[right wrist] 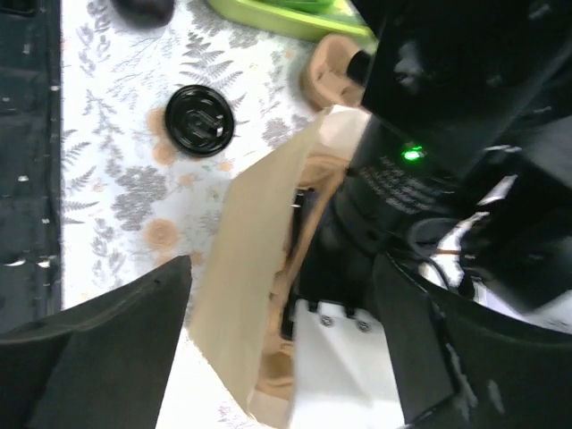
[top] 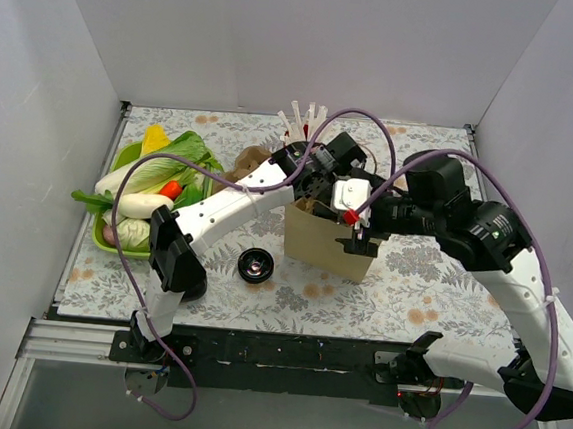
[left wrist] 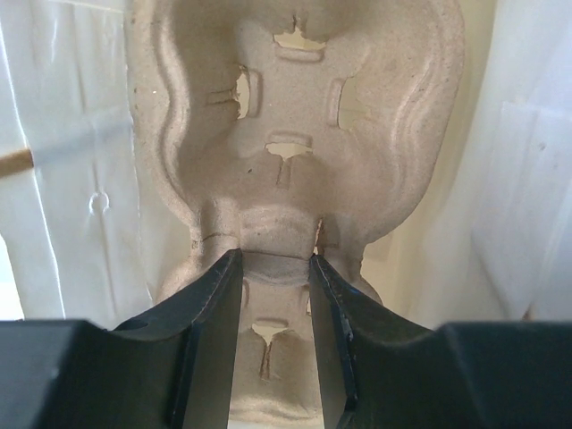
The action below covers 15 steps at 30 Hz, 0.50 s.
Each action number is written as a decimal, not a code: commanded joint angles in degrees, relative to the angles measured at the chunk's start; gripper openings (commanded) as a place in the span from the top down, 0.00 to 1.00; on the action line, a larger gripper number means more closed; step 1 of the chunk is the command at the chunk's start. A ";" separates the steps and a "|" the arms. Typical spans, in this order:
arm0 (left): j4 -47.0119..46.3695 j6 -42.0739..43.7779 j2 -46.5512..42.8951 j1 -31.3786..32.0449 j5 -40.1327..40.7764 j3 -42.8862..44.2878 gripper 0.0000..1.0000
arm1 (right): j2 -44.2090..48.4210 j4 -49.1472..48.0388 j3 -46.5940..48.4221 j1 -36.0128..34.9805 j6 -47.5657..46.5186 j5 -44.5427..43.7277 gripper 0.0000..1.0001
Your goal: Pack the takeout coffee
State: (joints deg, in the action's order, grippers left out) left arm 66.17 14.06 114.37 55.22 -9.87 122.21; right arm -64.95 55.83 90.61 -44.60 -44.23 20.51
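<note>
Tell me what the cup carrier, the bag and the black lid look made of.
The cup carrier looks like moulded paper pulp: matte beige, speckled, with ragged slot edges. The bag looks like kraft paper: matte tan, with flat creased sides. The black lid is probably plastic: smooth, with a faint sheen.

**Florals, Kraft Brown and Black**

The surface is pale, with grey fern sprigs and tan-orange blossoms. The paper bag is plain kraft brown; the lid black. The tray is lime green, the pulp carrier speckled beige, the left end effector black, the cables purple, the straws white, the arms white with black joints.
</note>
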 commanded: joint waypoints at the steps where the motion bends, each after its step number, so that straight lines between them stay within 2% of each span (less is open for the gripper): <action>1: 2.29 1.40 -3.54 0.50 -2.35 -0.22 1.00 | 3.50 -6.42 4.32 -0.14 0.72 -7.91 0.07; 5: 3.00 2.28 -3.10 0.41 -3.49 -0.13 1.00 | 9.39 -22.21 0.19 -0.14 3.61 -16.01 0.02; 10: 3.17 2.63 -3.01 0.24 -5.51 -0.22 1.00 | 8.61 -27.26 2.03 1.88 6.00 -23.92 0.02; 15: 2.82 4.04 -3.71 -0.29 -7.18 -2.24 1.00 | 9.22 -32.61 -1.56 2.59 3.45 -30.07 0.02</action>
State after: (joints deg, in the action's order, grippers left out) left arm 68.53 16.29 114.37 55.20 -14.24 121.49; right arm -55.33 31.55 91.64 -42.63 -40.45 -1.08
